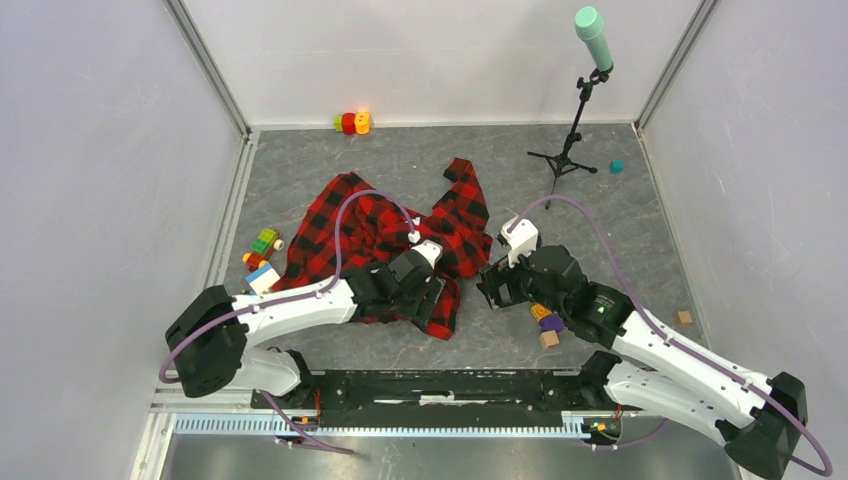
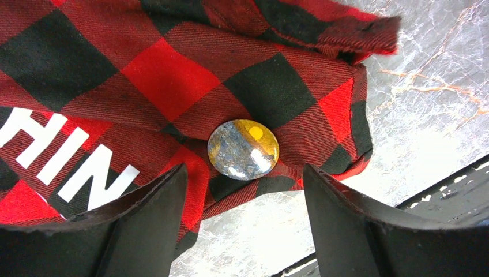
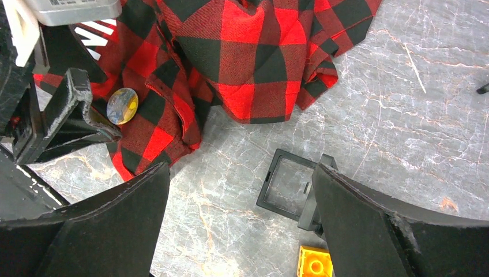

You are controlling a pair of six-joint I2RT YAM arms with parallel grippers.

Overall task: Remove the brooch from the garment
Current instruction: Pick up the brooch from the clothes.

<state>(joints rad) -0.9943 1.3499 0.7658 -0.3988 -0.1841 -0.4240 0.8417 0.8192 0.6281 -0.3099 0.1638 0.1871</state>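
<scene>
Surface: a grey marble-patterned tabletop (image 1: pixel 620 230), matt with pale veining, enclosed by plain white wall panels (image 1: pixel 420 50) on three sides. Crumpled near its centre lies the red-and-black buffalo-check flannel shirt (image 1: pixel 370 225), a soft woven twill folded over itself in ridges. White block letters (image 2: pixel 69 156) show on it, cut off by the frame edge, so the word cannot be read whole. The round, glossy brooch (image 2: pixel 243 149), mottled blue-grey and mustard yellow with one yellow dot, sits on the shirt close to its near hem, where red and black squares meet. Its fastening is hidden beneath it. My left gripper (image 2: pixel 243 173) hovers over that spot with its black fingers spread wide. The brooch lies just ahead of the gap between them, and I grip nothing. My right gripper (image 3: pixel 241 173) is likewise spread wide and empty above bare tabletop just right of the shirt. It is near a black square plastic frame (image 3: pixel 286 187) and a yellow studded toy brick (image 3: pixel 315 262), which the bottom edge cuts off. Farther off stand a black tripod stand (image 1: pixel 566 157) carrying a mint-green cylinder (image 1: pixel 593 38), coloured toy blocks (image 1: pixel 351 122) by the far wall, and more blocks (image 1: pixel 262 260) left of the shirt, too small to make out in detail.
</scene>
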